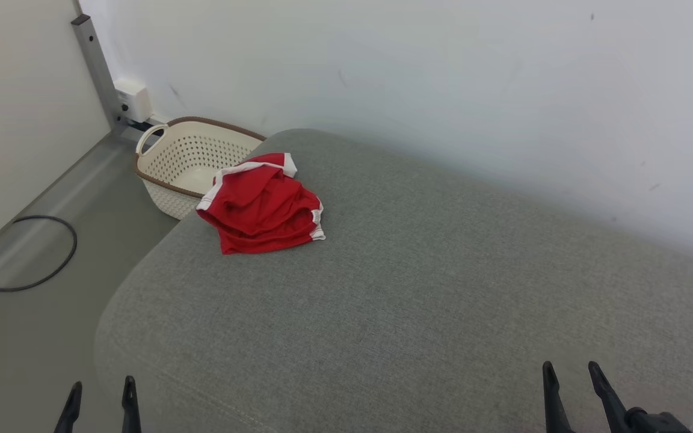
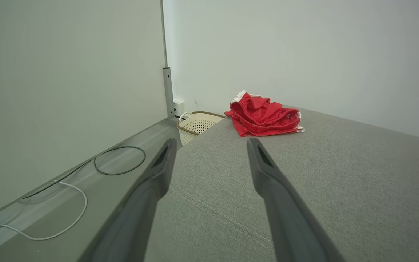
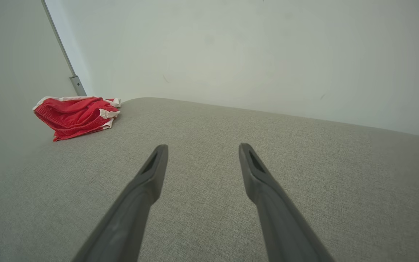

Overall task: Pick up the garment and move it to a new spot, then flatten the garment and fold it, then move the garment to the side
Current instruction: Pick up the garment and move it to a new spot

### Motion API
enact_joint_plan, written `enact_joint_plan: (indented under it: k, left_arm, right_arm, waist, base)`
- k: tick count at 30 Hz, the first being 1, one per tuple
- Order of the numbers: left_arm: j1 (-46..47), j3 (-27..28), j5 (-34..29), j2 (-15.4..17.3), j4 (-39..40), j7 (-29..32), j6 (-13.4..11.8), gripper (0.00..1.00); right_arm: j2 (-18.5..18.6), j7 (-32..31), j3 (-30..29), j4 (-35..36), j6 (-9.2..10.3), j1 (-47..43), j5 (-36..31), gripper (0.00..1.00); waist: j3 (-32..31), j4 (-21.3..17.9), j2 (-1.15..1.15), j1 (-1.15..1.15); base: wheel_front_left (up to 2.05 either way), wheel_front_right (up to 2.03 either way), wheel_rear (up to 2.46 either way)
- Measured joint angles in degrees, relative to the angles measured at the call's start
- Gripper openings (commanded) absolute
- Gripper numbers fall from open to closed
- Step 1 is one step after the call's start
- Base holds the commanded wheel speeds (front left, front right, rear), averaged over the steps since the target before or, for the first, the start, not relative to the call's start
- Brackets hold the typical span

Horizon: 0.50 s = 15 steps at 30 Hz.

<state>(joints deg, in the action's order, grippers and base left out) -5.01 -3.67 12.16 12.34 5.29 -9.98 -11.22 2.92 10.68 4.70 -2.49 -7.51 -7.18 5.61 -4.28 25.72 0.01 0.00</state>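
Garment (image 1: 262,204) is lying crumpled in a loose heap, bright red with white trim along the edges and a ribbed elastic band showing in the left wrist view. Folds are bunching over each other and no part is lying flat. It is sitting on the grey padded surface (image 1: 443,288) at the corner just beside the cream perforated basket (image 1: 166,198), its far edge overlapping the basket's rim in the head view. Left gripper (image 1: 102,388) is hovering well apart from the basket, by the padded surface's near edge on the basket's side, jaws standing wide apart and holding nothing. Right gripper (image 1: 569,370) is hovering over the padded surface even farther from the basket, jaws likewise spread wide and empty. Garment is lying well apart from both grippers, nearer the left one, touching neither.
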Motion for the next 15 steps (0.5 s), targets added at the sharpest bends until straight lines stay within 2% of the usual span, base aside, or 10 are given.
enact_joint_plan:
  k: [6,15]
  left_arm:
    - [-1.12,1.24,0.44,-0.14,1.26,-0.68,-1.23,1.00]
    - [-2.10,1.91,1.43,-0.05,1.97,-0.93,-1.97,1.00]
  right_arm:
    - [-0.02,-0.07,1.42,-0.93,0.00,2.55,-0.22,1.00]
    - [-0.01,0.10,2.55,-2.34,0.00,4.07,-0.25,1.00]
  waist:
    - [1.14,2.33,0.00,0.00]
    - [2.02,3.05,0.00,0.01]
  base:
    - [0.00,0.00,0.00]
    - [0.00,0.00,0.00]
